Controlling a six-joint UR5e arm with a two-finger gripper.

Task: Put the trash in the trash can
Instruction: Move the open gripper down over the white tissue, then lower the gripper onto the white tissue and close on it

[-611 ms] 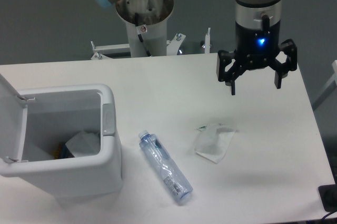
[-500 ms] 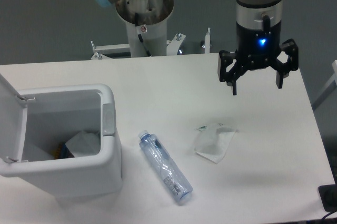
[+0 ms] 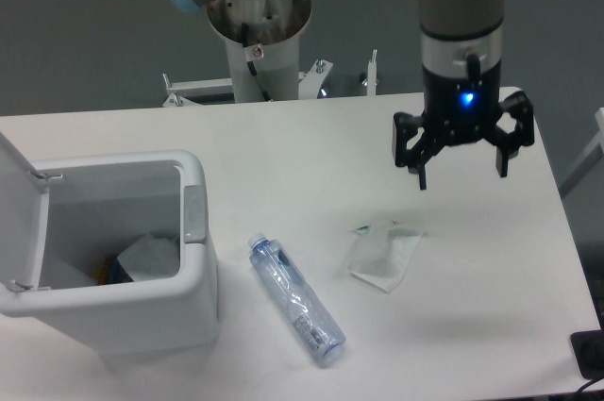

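A clear crushed plastic bottle (image 3: 294,300) with a blue cap lies on the white table, just right of the trash can. A crumpled white translucent wrapper (image 3: 383,252) lies further right, mid-table. The trash can (image 3: 193,231) is a boxy white bin at the left with its lid flipped open; some paper and other trash shows inside. My gripper (image 3: 462,179) hangs open above the table, up and to the right of the wrapper, with nothing between its fingers.
The arm's pedestal (image 3: 258,38) stands behind the table's far edge. The table's right edge (image 3: 566,231) runs close to the gripper. A dark object (image 3: 590,354) sits beyond the front right corner.
The gripper has come down a little toward the table, still open. The bottle, wrapper and bin have not moved.
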